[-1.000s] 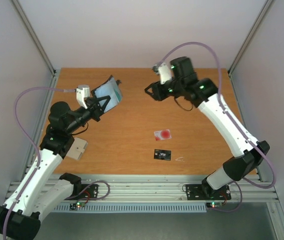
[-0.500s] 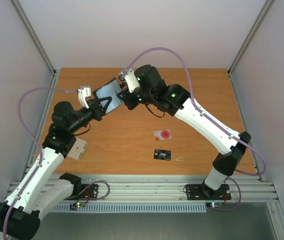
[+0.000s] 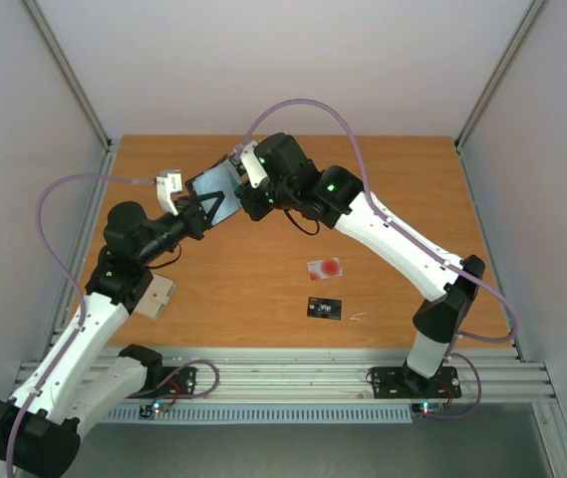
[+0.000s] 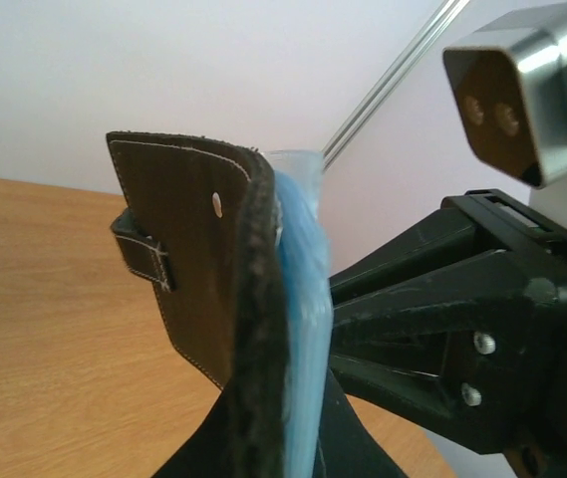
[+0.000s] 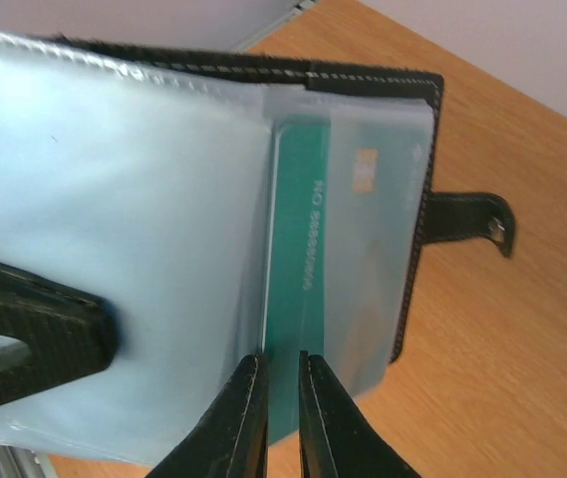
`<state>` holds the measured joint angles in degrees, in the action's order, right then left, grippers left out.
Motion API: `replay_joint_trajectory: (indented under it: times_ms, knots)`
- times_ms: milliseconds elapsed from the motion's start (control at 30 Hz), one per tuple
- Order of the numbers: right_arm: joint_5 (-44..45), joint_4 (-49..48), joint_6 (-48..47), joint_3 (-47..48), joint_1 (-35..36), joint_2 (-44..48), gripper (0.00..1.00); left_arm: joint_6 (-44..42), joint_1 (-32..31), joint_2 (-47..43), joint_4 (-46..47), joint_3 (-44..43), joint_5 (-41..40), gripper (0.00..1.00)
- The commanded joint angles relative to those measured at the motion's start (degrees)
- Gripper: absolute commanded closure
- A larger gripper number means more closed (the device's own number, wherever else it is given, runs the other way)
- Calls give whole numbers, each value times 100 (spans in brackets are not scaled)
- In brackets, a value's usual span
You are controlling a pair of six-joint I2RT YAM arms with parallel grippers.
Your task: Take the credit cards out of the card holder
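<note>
Wood-grain table [image 3: 263, 299], left claw [image 3: 213, 205] gripping stitched black card holder [image 4: 193, 259] — right claw [image 5: 281, 398] at thin teal card [image 5: 303, 259]

The left arm [image 3: 86, 327] and right arm [image 3: 403, 244] have white link shells with black joints and black wrists. A lilac cable [image 3: 301, 101] loops off each, and small green lights [image 3: 331, 184] glow on the joints. The bases [image 3: 168, 383] are black plates with red lights. The right gripper [image 5: 281, 357] has slim black fingers [image 5: 243, 418]. Its black body carries silver screws [image 4: 476, 343] below a silver block [image 4: 522, 90] with two round holes.
</note>
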<state>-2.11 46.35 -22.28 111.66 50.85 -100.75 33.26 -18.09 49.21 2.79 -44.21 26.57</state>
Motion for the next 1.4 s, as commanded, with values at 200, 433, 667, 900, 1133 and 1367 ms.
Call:
replay_joint_trajectory:
  times_ms: [200,433,667,900,1133,1367]
  knots:
    - [86,212,-175,239,47,-146,84,91,-29,-44,706,61,164,100]
    - [82,426,-188,636,125,-428,78,85,-41,-43,768,70,236,100]
    - [1601,612,-241,761,197,-589,84,91,-46,-62,831,79,312,100]
    - [1575,649,-255,771,192,-622,89,93,-57,-61,871,92,305,100]
    - [695,652,-219,921,188,-779,95,120,-57,-50,881,105,288,100]
    - [821,940,7,1317,192,-1113,92,154,-55,-61,952,135,287,100]
